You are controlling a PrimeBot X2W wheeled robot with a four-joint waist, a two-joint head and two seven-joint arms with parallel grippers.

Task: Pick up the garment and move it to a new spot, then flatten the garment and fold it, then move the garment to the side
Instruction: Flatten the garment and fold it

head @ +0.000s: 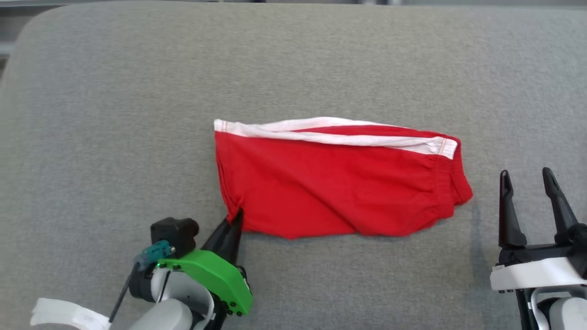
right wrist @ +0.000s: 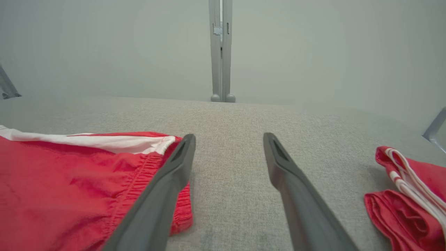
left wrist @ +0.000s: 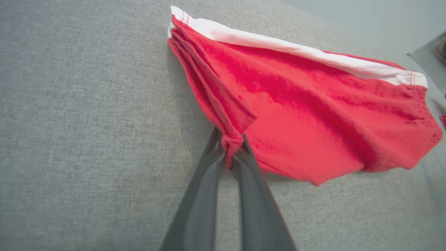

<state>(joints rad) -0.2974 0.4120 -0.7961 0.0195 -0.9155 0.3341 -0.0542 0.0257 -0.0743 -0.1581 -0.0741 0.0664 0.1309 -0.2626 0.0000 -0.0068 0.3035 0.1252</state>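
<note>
Left gripper: fingers together, clamped on the garment at its near left corner. A small knot of red cloth is pinched between the tips, and creases fan out from the pinch.

Right gripper: fingers wide apart, holding nothing. It sits near the garment's right end, beside the gathered elastic edge. I judge it clear of the cloth, though its wrist view makes that hard to tell.

Garment: red shorts with a white band along the edge far from both grippers. It lies on the grey pad, ahead and to the right of the left gripper and to the left of the right one, so it runs between the two.

Handling, as I judge it: light, thin and limp, with no stiffness at all. It is not fragile or slippery. Lifted by this one corner it will hang in a rope and fold on itself. The pad is coarse, so dragging will likely ruck the cloth.

Where to hold: the left pinch looks small but sound. The second hold belongs at the near right corner by the elastic, where the cloth is thickest. With two corners held it should hang flat.

Second garment: red, bunched, off to the right of the right gripper and well apart; leave it alone
</note>
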